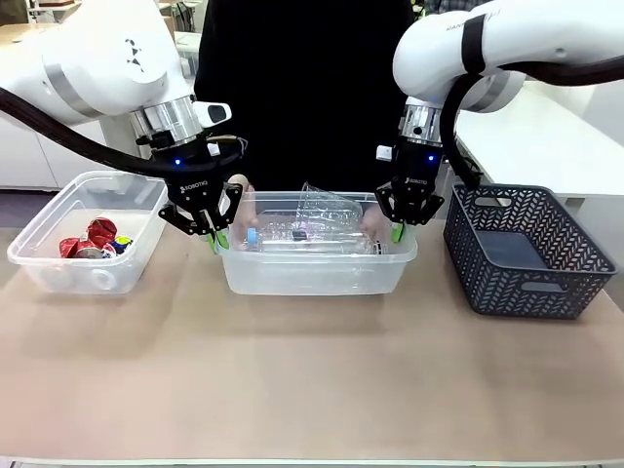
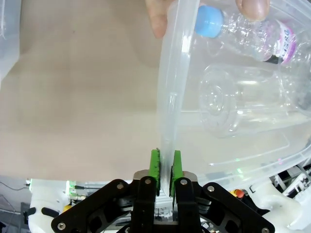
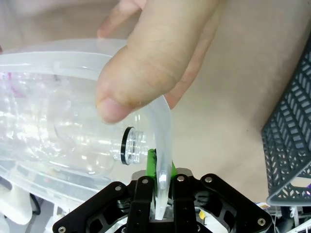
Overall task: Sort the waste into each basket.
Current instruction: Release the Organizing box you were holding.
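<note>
The waste looks sorted: crushed cans (image 1: 93, 240) are lying in the left tub (image 1: 44, 255), bottles (image 1: 302, 229) in the middle tub (image 1: 312, 278) at frame centre. The left gripper (image 1: 216, 237) and right gripper (image 1: 398, 230) fingers are both straddling that tub's rim; the person's hands (image 1: 244, 210) are holding it. Only letting go of the tub seems left.

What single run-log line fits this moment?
left hand: straddling middle tub rim | right hand: straddling rim | person's hands: on tub | bottles: inside
</note>
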`<state>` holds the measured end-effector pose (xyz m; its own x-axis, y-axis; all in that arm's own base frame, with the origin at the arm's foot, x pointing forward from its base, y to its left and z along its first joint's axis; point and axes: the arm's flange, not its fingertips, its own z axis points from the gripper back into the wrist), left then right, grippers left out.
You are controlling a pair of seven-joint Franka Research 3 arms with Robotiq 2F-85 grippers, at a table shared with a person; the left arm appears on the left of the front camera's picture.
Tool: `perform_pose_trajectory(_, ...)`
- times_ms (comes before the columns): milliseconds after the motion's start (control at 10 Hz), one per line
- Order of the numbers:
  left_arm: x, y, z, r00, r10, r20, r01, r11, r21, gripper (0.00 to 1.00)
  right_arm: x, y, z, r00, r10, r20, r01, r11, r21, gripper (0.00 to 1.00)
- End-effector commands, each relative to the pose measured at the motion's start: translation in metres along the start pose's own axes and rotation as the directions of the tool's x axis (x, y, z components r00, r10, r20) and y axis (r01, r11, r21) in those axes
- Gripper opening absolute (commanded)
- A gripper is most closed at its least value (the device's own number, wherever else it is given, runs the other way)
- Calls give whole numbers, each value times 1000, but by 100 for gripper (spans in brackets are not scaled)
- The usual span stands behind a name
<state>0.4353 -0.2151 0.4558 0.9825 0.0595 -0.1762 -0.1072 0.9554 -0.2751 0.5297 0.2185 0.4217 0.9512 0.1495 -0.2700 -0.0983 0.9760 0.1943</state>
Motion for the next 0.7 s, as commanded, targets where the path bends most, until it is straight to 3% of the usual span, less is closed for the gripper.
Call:
perform_pose_trajectory(0,-5,-3,4,999,-21,28,20,1000,22,68,-32,-18,6,990,2,140,-12,997,72,63)
perform_pose_trajectory(100,-12,-3,12,998,-24,63,22,999,32,100,-44,-22,11,976,-1,217,-26,992,120,78)
perform_pose_trajectory(200,-20,0,20,995,-35,95,31,999,41,73,-55,-25,17,951,-5,308,-44,988,151,100)
perform_pose_trajectory(300,-31,6,30,988,-32,151,29,999,21,100,-65,-29,24,906,-14,423,-68,982,178,100)
perform_pose_trajectory(500,-54,19,46,917,2,399,30,997,-73,100,-86,-37,34,768,0,640,-176,962,211,95)
perform_pose_trajectory(600,-58,24,46,884,-9,468,62,993,-99,100,-95,-39,36,696,-2,718,-208,957,204,100)
